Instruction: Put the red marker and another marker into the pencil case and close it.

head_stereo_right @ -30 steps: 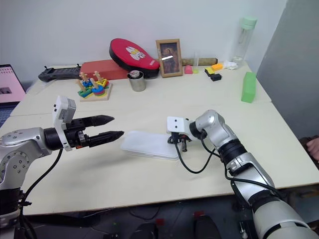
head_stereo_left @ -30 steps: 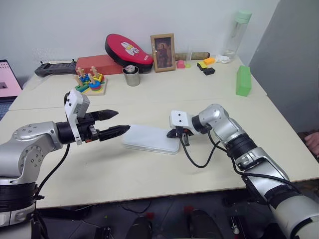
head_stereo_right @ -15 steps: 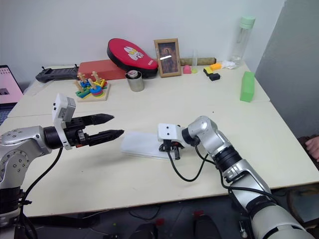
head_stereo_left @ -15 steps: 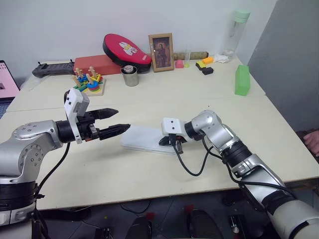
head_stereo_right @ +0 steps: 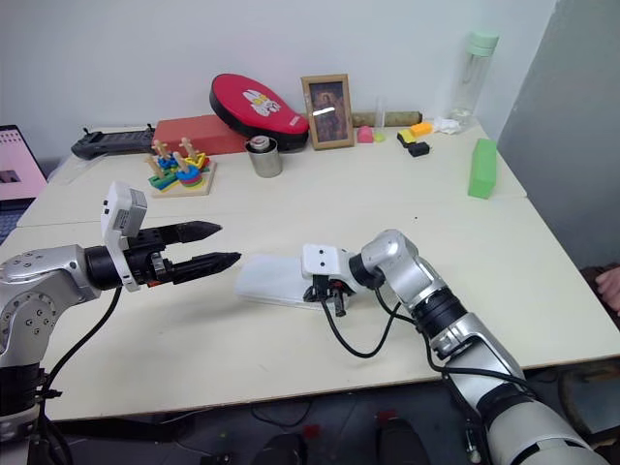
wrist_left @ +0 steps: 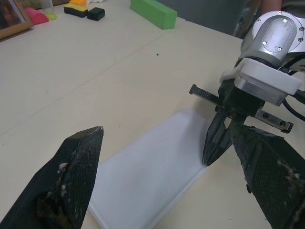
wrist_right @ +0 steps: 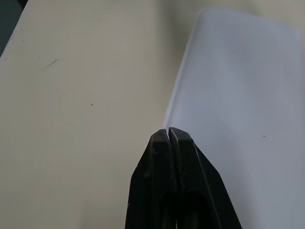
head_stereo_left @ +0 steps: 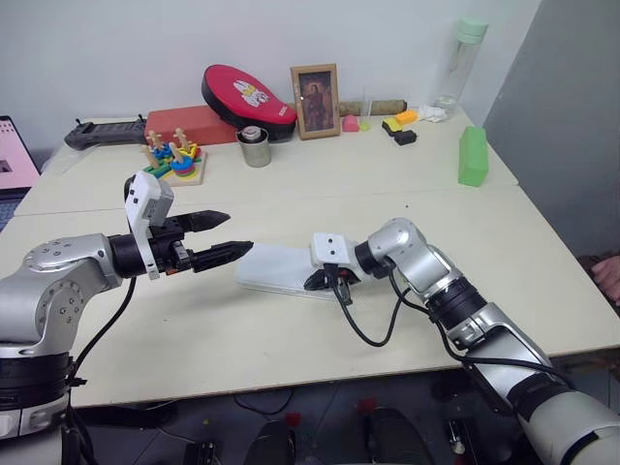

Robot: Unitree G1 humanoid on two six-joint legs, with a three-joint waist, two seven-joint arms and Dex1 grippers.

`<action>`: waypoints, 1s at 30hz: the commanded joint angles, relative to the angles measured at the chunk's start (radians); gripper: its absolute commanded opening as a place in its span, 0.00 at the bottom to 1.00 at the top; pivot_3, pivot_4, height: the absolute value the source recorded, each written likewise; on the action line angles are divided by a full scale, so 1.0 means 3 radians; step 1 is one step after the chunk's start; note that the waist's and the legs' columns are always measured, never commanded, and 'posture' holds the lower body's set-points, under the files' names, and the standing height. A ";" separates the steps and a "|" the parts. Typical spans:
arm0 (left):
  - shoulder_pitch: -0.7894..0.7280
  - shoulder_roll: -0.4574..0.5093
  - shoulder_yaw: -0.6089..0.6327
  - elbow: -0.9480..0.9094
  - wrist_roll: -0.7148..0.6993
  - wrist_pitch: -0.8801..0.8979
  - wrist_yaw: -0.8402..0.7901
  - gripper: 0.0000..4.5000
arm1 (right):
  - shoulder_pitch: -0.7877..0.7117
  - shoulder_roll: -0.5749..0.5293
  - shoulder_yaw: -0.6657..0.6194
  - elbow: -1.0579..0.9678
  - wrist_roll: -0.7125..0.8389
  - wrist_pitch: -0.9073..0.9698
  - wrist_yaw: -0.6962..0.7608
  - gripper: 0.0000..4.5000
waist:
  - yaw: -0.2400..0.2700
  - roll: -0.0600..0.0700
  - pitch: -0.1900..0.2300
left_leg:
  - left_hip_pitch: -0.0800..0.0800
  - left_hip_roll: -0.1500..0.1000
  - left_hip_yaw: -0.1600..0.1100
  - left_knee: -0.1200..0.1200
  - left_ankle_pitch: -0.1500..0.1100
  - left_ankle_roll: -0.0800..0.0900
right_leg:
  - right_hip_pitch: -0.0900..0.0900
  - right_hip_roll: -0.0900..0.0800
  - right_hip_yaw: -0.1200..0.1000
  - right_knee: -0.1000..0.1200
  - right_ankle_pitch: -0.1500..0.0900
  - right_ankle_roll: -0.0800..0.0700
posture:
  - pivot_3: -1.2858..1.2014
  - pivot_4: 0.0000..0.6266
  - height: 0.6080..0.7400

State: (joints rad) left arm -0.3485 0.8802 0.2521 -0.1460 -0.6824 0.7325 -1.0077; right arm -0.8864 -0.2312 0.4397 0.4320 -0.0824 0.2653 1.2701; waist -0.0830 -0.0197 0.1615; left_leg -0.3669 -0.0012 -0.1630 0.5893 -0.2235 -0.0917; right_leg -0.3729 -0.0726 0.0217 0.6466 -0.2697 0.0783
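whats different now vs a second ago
The right hand, fingers shut, has slid along the near edge of the pencil case, from its right end toward the middle, and now sits at that edge with nothing held. The case lies closed in the same spot. The left hand stays open and hovering at the case's left end.

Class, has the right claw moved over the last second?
Yes. The shut right claw slid left along the pencil case, toward the left claw.

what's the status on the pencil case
Left gripper open, hovering beside white rectangular plastic pencil case. Right gripper shut, tips at its edge. Lid down. Nothing blocking.
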 commanded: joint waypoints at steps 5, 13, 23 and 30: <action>-0.0062 0.0038 0.0162 0.0178 0.0081 -0.0163 0.0092 1.00 | -0.0129 -0.0249 -0.0768 -0.0658 0.0676 0.0568 -0.0122 0.23 | 0.0009 0.0004 0.0003 | -0.0004 0.0000 -0.0001 0.0000 0.0000 0.0000 | -0.0003 0.0000 -0.0001 -0.0001 0.0001 -0.0002 | 0.52 0.24 1.00; -0.0162 0.0107 0.0152 0.0941 0.0614 -0.0676 0.0319 1.00 | 0.0186 -0.0857 -0.1245 -0.0653 0.0766 0.0869 -0.0500 0.64 | 0.0072 0.0004 0.0003 | -0.0006 0.0000 0.0002 0.0000 0.0000 0.0000 | -0.0004 0.0000 0.0000 -0.0004 0.0000 -0.0001 | 0.52 0.24 1.00; -0.0197 0.0252 0.0164 0.1475 0.0832 -0.0945 0.0115 1.00 | 0.0416 -0.1308 -0.1377 -0.0819 0.0862 0.1079 -0.0611 1.00 | 0.0076 0.0005 0.0004 | -0.0039 0.0000 0.0003 0.0002 0.0000 0.0000 | -0.0034 0.0000 0.0000 -0.0004 0.0004 -0.0006 | 0.52 0.24 1.00; -0.0083 0.0255 0.0177 0.1460 0.0839 -0.0921 0.0049 1.00 | 0.0580 -0.1369 -0.1403 -0.0960 0.0964 0.1144 -0.0704 1.00 | 0.0077 0.0005 0.0004 | -0.0045 0.0000 0.0003 0.0003 0.0000 0.0000 | -0.0040 -0.0001 -0.0001 -0.0004 0.0005 -0.0007 | 0.52 0.24 1.00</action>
State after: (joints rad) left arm -0.3734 0.9339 0.2767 0.3124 -0.4296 0.4666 -0.9798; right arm -0.7093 -0.6267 0.0408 0.1932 0.1809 0.6076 1.0656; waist -0.0598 -0.0183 0.1626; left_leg -0.3804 -0.0014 -0.1621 0.5902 -0.2235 -0.0918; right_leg -0.3849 -0.0728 0.0215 0.6455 -0.2683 0.0762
